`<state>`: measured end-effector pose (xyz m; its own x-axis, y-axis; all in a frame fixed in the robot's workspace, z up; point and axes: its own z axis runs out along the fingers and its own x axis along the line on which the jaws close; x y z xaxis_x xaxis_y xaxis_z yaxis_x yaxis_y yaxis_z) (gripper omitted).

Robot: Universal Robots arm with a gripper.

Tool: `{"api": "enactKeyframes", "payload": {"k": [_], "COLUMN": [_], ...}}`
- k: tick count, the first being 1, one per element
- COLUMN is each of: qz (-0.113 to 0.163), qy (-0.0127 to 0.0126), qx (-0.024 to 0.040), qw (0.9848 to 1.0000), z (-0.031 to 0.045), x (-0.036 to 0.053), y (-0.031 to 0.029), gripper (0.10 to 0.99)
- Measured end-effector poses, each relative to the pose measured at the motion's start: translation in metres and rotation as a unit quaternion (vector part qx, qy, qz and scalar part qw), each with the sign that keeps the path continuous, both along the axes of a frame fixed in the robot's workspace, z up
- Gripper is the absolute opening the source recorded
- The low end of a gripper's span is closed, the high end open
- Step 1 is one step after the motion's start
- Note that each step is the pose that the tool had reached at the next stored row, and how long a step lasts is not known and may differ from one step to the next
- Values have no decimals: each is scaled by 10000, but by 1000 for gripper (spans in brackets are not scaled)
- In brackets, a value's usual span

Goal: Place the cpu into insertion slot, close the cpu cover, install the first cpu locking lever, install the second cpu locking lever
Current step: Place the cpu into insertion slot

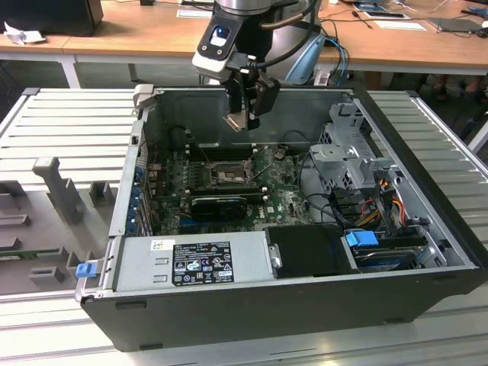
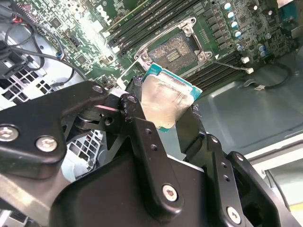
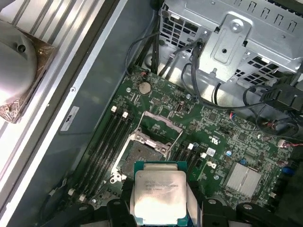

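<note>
Black fingers (image 2: pixel 144 137) are clamped on the cpu (image 2: pixel 165 101), which sits between their tips, held in the air. Below the fingers, apart from the chip, lies the uncovered insertion slot (image 2: pixel 176 51) on a green motherboard (image 3: pixel 218 127).

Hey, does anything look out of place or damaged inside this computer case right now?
Nothing stands out. The end effector grips the cpu by its edges, clear of the uncovered insertion slot; no bent or loose parts show.
</note>
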<state>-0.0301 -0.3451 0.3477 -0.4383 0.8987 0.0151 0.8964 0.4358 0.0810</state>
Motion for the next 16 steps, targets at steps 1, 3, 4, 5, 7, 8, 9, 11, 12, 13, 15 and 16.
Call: {"api": "enactKeyframes", "payload": {"k": [1,3,4,5,7,8,9,11,12,13,15,16], "qz": [-37,-179,-228,-264,-358,-410,-449,-518,-550,-618,-713,-746], "qy": [0,0,0,0,0,0,0,0,0,0,0,0], "qx": [0,0,0,0,0,0,0,0,0,0,0,0], "qw": [10000,9998,9997,9997,9994,9992,9990,9987,9985,9981,9975,9972], "z": [0,-1,-1,-1,-2,-2,-2,-3,-3,-4,-6,-7], "x": [0,0,0,0,0,0,0,0,0,0,0,0], "y": [0,0,0,0,0,0,0,0,0,0,0,0], "gripper": [529,529,529,529,529,529,529,529,529,529,529,529]}}
